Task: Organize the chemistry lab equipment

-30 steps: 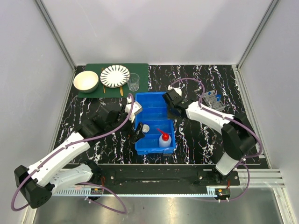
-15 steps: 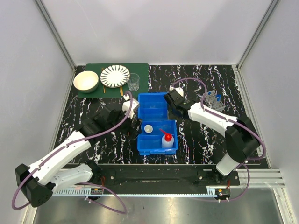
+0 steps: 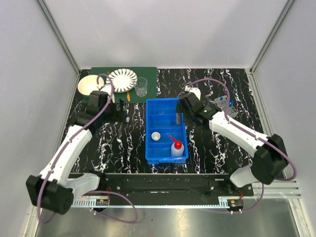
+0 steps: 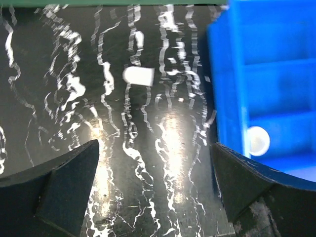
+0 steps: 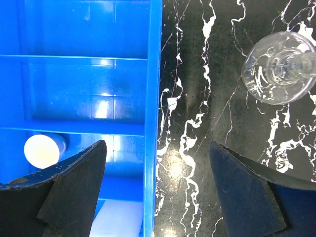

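The white red-nozzled squeeze bottle [image 3: 176, 147] stands in the near compartment of the blue bin [image 3: 150, 129]. A small round lid [image 3: 156, 136] lies beside it, and shows again as the lid [image 5: 43, 149]. My right gripper [image 3: 178, 114] is open astride the bin's right wall [image 5: 154, 123], with neither finger touching it. To the left of the bin my left gripper [image 3: 123, 111] hangs open over bare table. A small white cylinder [image 4: 138, 75] lies ahead of it. The clear beaker [image 3: 141, 87] and the tube rack [image 3: 224, 105] stand on the table.
A striped plate [image 3: 121, 80] and a cream bowl [image 3: 90, 85] sit on a green mat at the back left. A clear round glass vessel [image 5: 279, 66] stands on the table just right of the bin. Grey walls enclose the table.
My right gripper has opened from shut. The blue bin has swung straight and shifted slightly right. My left arm has drawn back from the bin's left side toward the far left.
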`<state>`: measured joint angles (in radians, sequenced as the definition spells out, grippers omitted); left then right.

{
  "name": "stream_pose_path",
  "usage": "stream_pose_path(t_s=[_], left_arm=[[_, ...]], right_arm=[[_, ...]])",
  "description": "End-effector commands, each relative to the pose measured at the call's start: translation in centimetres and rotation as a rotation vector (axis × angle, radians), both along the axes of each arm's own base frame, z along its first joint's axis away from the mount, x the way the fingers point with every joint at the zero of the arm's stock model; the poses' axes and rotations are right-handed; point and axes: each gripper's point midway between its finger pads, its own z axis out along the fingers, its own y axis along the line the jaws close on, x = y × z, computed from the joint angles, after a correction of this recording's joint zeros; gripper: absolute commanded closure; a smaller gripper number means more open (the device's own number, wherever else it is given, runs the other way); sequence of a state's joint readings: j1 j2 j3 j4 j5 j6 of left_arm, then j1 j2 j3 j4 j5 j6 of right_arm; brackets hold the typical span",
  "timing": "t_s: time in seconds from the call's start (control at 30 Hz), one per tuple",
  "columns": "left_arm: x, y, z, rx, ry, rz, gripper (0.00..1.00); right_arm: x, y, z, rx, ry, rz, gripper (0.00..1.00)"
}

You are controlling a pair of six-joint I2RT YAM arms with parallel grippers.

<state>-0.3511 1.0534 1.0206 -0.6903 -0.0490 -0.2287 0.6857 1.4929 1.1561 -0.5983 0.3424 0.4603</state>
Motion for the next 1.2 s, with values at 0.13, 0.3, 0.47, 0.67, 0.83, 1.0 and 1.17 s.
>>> stream_pose_path(t_s=[0.13,0.3,0.47,0.67,0.83,1.0,1.17], left_arm=[[4.3,1.8,-4.3,-0.248,0.238,0.164,0.01],[6.7,1.0,-5.6,-0.445,0.315,0.293,0.01],[9.1,0.1,-7.2,-0.640,0.365,0.494,0.01],[8.5,2.0,-10.6,-0.678,0.452,0.837,0.01],[7.0,3.7,-12.8,-0.572,0.574,1.062,0.01],[6.3,3.0,-15.4,-0.483,0.755,1.100,0.01],[7.7,1.7,-16.7,-0.505,0.743,1.079,0.01]], right_arm=[[-0.9,-0.4,4.5,0.087,-0.106,0.009,0.11],[-1.5,-0.6,5.1,0.111,-0.117,0.014,0.12],[-2.4,-1.5,4.7,0.099,-0.114,0.018,0.12],[-3.1,-2.2,3.9,0.084,-0.104,0.015,0.13],[-3.1,-2.2,3.0,0.071,-0.096,0.018,0.12],[-2.9,-2.1,2.2,0.057,-0.083,0.029,0.12],[-3.0,-2.6,1.8,0.037,-0.087,0.027,0.12]])
